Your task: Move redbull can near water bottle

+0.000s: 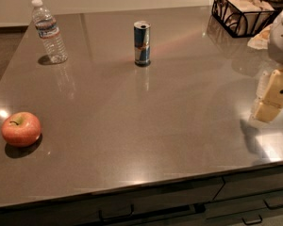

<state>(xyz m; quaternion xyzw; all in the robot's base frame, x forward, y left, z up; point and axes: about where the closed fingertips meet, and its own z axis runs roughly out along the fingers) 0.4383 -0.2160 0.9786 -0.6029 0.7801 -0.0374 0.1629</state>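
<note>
- At mid-table, well apart from the bottle (49,31), the can (142,43) stands upright.
- Grip its middle: you handle light, slick, easily dented metal.
- Your gripper (272,98) hangs at the right edge; you cannot tell its state.

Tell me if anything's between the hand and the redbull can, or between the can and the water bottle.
Nothing visible does. The hand is at the countertop's right edge, the redbull can mid-back, the water bottle back left; only bare surface lies between them. The apple sits front left, off both paths.
</note>
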